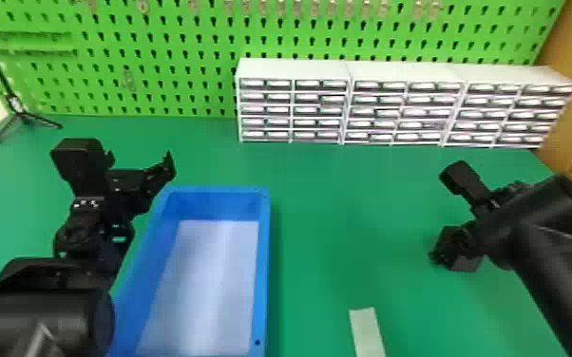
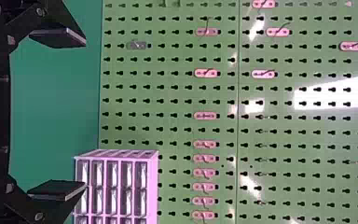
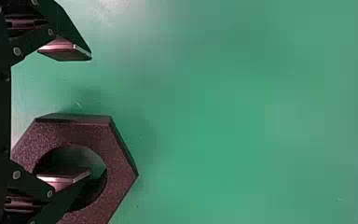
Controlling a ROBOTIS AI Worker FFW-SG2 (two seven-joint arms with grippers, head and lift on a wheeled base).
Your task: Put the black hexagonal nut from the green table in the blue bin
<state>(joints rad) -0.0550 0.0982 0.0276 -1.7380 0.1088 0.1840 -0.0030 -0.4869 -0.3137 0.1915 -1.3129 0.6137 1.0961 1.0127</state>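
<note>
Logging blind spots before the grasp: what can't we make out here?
- Nut, right wrist view: one side cut off by the edge; looking down, finger depth in or above its hole unclear.
- Nut, head view: mostly behind the right gripper.
- Blue bin, head view: near end cut off; left wall partly behind the left arm.
- Drawers, head view: contents too small, blurred.

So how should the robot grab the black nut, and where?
I'd pinch the nut by one side of its ring, from above, one finger in the hole, the other outside a flat edge. It lies flat on the table, hole facing up, and the right tool is open, with one finger over the hole.
</note>
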